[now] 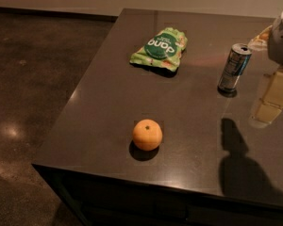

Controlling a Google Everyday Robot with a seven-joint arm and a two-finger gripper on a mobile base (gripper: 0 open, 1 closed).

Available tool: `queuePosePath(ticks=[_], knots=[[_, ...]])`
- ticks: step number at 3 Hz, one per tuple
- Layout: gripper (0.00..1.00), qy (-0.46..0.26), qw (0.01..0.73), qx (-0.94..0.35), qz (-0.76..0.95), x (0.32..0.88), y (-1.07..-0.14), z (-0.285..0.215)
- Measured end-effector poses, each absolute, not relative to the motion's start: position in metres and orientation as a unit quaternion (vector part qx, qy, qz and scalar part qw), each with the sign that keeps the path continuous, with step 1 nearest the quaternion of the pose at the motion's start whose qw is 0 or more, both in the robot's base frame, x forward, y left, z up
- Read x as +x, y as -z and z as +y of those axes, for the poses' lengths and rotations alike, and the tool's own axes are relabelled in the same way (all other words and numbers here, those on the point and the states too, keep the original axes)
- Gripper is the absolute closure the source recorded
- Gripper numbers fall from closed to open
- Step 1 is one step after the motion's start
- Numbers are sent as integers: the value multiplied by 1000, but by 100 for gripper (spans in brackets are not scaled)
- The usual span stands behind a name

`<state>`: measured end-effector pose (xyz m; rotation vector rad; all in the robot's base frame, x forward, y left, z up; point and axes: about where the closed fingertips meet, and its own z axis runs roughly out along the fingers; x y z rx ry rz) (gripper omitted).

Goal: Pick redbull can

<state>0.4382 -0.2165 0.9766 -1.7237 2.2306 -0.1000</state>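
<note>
The redbull can stands upright on the dark table at the right, slim, silver and blue with a shiny top. My gripper hangs at the right edge of the view, just right of the can and a little nearer to me. It is apart from the can and holds nothing I can see. The arm's grey body sits above it and is partly cut off by the frame edge.
An orange lies near the table's front middle. A green snack bag lies flat at the back middle. The table's left and front edges drop to a dark floor.
</note>
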Motion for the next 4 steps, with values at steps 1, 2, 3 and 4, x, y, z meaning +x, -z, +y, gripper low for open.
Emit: queuePosePath(ticks=[1,2,3,4], knots=[[0,35,160,-603,781,438,-977,-217],[0,42,171,-567,805,452,-978,-228],[0,43,203,-500,841,478,-976,-252],[0,36,240,-423,873,507,-971,-278]])
